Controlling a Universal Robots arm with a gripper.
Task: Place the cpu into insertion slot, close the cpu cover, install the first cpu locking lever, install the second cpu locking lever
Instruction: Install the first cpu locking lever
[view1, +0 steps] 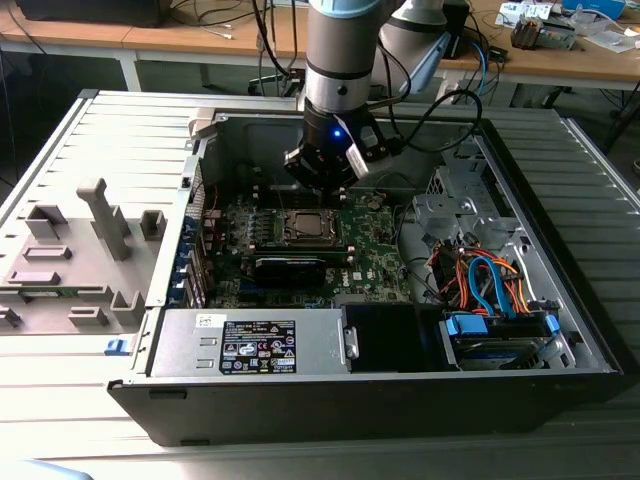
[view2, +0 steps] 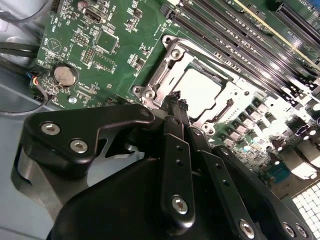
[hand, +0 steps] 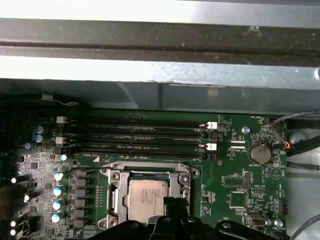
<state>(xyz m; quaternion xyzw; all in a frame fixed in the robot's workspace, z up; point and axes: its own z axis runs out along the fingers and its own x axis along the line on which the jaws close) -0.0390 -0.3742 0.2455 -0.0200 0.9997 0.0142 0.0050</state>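
The computer case lies open on the slatted grey table. Its green motherboard faces up, and the arm reaches down into the case's far half as the exterior view shows it.

The insertion slot sits near the middle of the board, just beside the long black memory slots. The cpu cover lies flat over it, and the cpu shows through the cover's square cut-out, level and seated. From this I judge that placing and covering are done and the work is at the locking levers.

The hand has its fingers pressed together with nothing visible between them. Its tips are low at one edge of the slot, just beside the cpu and apparently at the cover's rim. I cannot tell whether they touch metal.

A thin metal rod juts out from another side of the slot and may be a lever.

To do this step well, the tips should bear only on the lever's wire, off the cpu's top and the small parts around it. The push should go down and sideways along the slot's edge, and the cover should stay flat.
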